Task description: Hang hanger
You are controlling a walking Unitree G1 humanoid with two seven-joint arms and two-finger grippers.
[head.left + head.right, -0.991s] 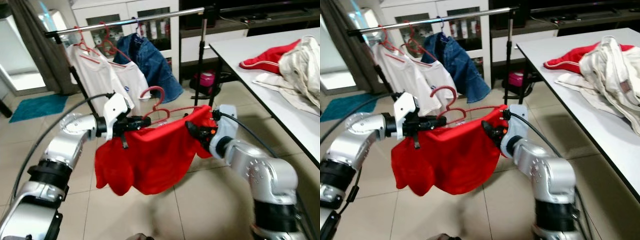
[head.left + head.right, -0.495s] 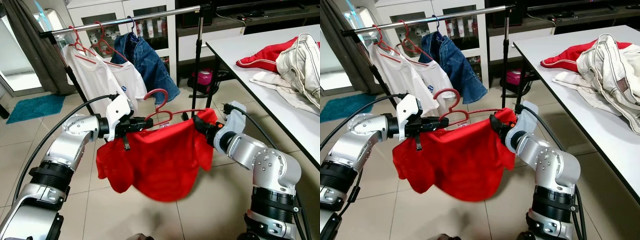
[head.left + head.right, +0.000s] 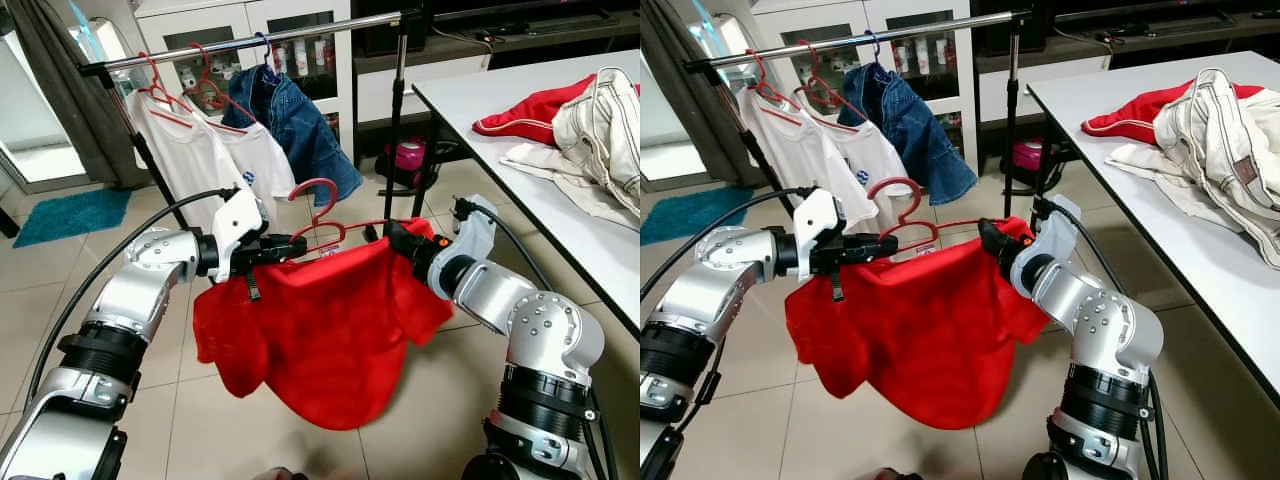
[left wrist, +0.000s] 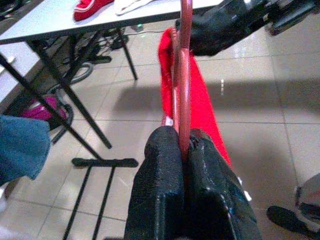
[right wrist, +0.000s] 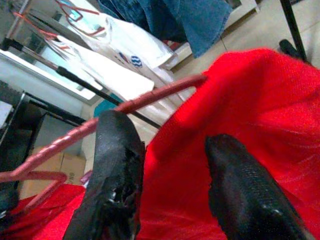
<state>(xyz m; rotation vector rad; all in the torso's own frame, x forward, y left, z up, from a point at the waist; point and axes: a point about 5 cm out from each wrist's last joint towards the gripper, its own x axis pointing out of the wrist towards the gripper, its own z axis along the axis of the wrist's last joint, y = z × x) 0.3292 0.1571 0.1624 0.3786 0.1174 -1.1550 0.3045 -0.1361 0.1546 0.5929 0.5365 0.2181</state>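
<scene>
While its two black fingers (image 4: 162,200) are pressed together on the thin bar of the red hanger (image 3: 322,222), the left gripper (image 3: 285,246) sits left of centre in the left eye view, gripping the hanger near its hook. A red shirt (image 3: 320,330) is draped over the hanger and hangs down through the middle of the frame, above the floor. The hanger's hook stands up just above the shirt's collar, free of any rail.

Right of centre, the right gripper (image 3: 400,240) meets the shirt's right shoulder. In the right wrist view its fingers (image 5: 112,165) stand moderately apart, with red cloth bunched between them and the hanger's bar running past one fingertip; they are not pinched onto the bar.

Across the upper left runs a metal clothes rail (image 3: 250,40), well above and behind the held hanger. On it hang two white shirts (image 3: 200,150) on red hangers and a blue denim garment (image 3: 300,125). The rail's black upright post (image 3: 397,110) stands at upper centre, behind the shirt's right shoulder.

At the upper right, a white table (image 3: 470,110) carries a red garment (image 3: 530,110) and a cream jacket (image 3: 600,125). Beige tiled floor (image 3: 420,420) fills the lower frame; a teal mat (image 3: 70,215) lies at the left edge beside a grey curtain (image 3: 60,90).
</scene>
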